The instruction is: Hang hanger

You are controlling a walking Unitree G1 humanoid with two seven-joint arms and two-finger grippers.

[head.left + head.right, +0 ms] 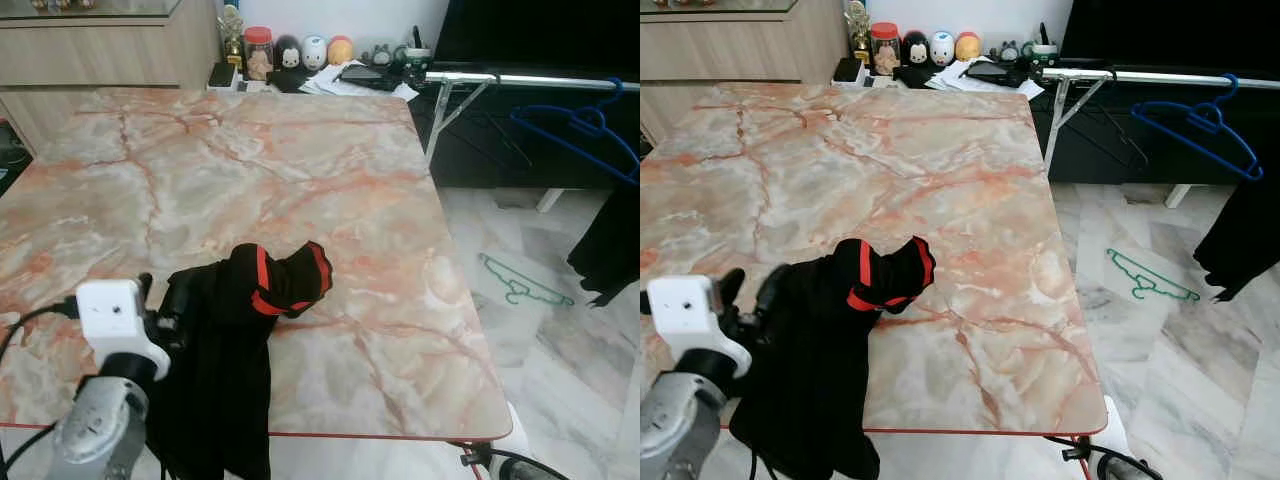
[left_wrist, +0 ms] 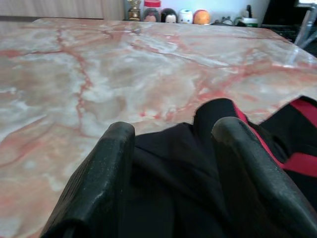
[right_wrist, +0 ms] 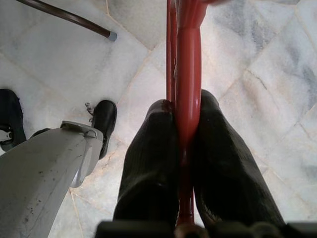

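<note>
A red hanger sits clamped between the two black fingers of our right gripper, held low beside us over the pale marble floor, its thin bars running away from the fingertips. That arm hangs just past the table edge, pointing at the floor.

Our left arm is raised at the near edge of the marble table, its white wrist housing facing the head camera. The left gripper reaches level across the tabletop with its fingers spread apart, resting over a black garment with red trim. The garment lies bunched at the near table edge, and part of it drapes down over that edge.

To our right stands a metal clothes rail with a blue hanger hooked on it and dark clothing hanging below. A green hanger lies flat on the floor between table and rail. Small figurines and a jar line the far table edge.
</note>
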